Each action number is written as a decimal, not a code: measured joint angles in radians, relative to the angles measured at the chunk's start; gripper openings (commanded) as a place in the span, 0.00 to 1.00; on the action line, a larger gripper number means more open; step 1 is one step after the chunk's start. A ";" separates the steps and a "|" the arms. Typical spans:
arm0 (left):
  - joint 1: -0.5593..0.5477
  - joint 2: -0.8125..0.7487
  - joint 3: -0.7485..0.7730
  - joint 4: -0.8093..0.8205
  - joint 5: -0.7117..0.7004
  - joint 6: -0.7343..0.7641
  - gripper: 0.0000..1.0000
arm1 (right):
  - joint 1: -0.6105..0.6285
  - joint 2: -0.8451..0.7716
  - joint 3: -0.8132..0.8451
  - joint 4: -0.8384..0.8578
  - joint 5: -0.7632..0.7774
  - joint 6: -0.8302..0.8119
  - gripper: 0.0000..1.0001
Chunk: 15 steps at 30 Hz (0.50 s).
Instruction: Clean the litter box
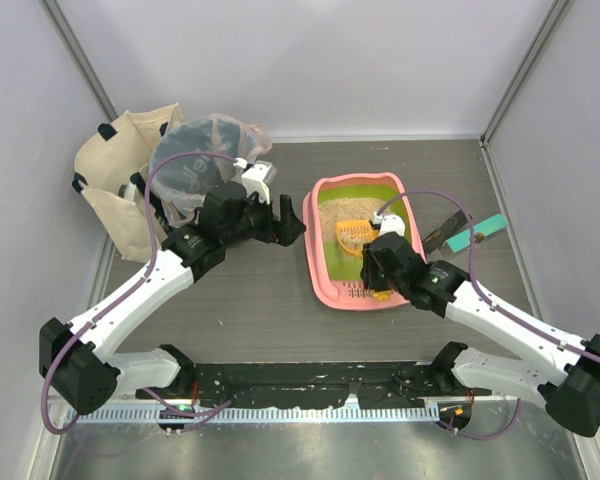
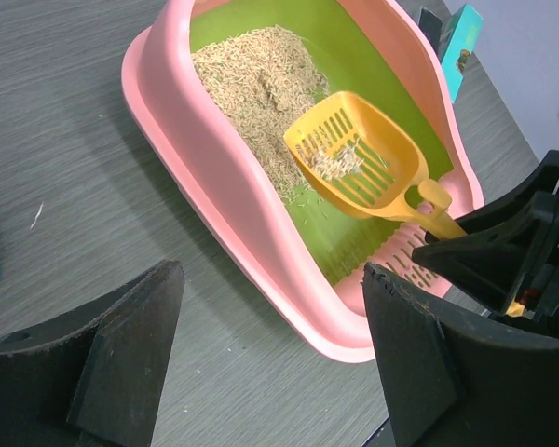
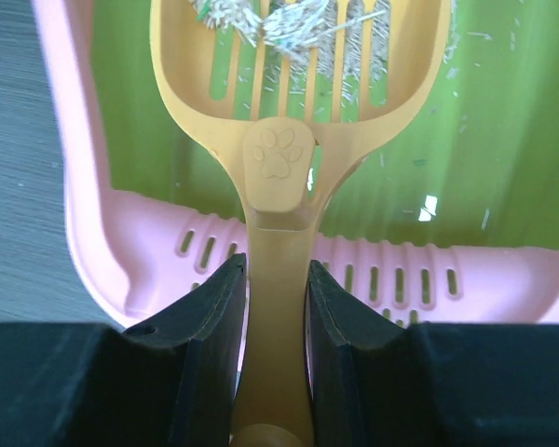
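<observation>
Pink plastic litter box (image 1: pixel 312 250), a shallow rounded tray with a lime-green floor and beige grains heaped at its far end, sits right of centre on a dark grey wood-grain table (image 1: pixel 250 320). The right gripper (image 3: pixel 278 317) is clamped on the handle of an orange slotted plastic scoop (image 1: pixel 352 234), whose head carries a small clump above the tray. The left gripper (image 2: pixel 272 279) hangs wide apart and empty just left of the tray.

Risk: the narrow handle could twist in the jaws, or the left arm could block the way to the teal round bin lined with a clear bag (image 1: pixel 195 170), spilling litter.

Pale plain walls enclose the table. A cream fabric tote (image 1: pixel 120 185) touches the bin.
</observation>
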<state>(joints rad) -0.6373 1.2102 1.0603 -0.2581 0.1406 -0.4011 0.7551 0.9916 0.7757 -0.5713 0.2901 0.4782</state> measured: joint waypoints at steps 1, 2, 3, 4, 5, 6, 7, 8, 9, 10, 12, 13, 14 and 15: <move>0.000 0.000 0.000 0.000 0.002 0.000 0.82 | 0.012 0.012 0.002 -0.002 0.011 0.003 0.01; 0.000 0.000 0.000 0.000 0.003 0.000 0.82 | 0.013 0.015 0.002 -0.010 0.018 0.007 0.01; 0.000 -0.001 0.000 0.000 0.003 0.000 0.81 | 0.006 0.013 -0.002 -0.014 0.023 0.012 0.01; 0.000 -0.002 0.000 0.000 0.003 0.000 0.82 | -0.008 0.006 -0.009 -0.010 0.021 0.023 0.01; 0.000 -0.004 -0.001 0.000 0.003 0.000 0.82 | -0.012 0.004 -0.014 -0.008 0.018 0.029 0.01; 0.000 -0.006 -0.001 0.000 0.003 0.000 0.82 | -0.008 0.007 -0.018 -0.007 0.021 0.040 0.01; 0.000 -0.008 -0.002 0.000 0.003 0.000 0.82 | 0.010 0.022 -0.017 -0.008 0.031 0.046 0.01; 0.000 -0.011 -0.002 0.000 0.003 0.000 0.82 | 0.035 0.040 -0.014 -0.010 0.040 0.048 0.01; 0.000 -0.013 -0.002 0.000 0.003 0.000 0.82 | 0.074 0.074 -0.003 -0.031 0.057 0.048 0.01; 0.000 -0.015 -0.002 0.000 0.003 0.000 0.82 | 0.098 0.107 0.006 -0.045 0.077 0.047 0.01; 0.000 -0.018 -0.002 0.000 0.003 -0.001 0.82 | 0.117 0.126 0.010 -0.052 0.109 0.040 0.01; 0.000 -0.019 -0.002 0.001 0.003 -0.001 0.82 | 0.100 0.111 0.010 -0.052 0.117 0.035 0.01; 0.000 -0.023 -0.003 0.002 0.003 -0.001 0.82 | 0.072 0.085 0.006 -0.048 0.114 0.032 0.01; 0.000 -0.026 -0.003 0.002 0.003 -0.001 0.81 | 0.046 0.056 -0.001 -0.034 0.109 0.033 0.01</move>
<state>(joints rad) -0.6373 1.1839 1.0569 -0.2562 0.1436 -0.4019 0.8009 1.0477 0.7746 -0.6056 0.3992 0.5110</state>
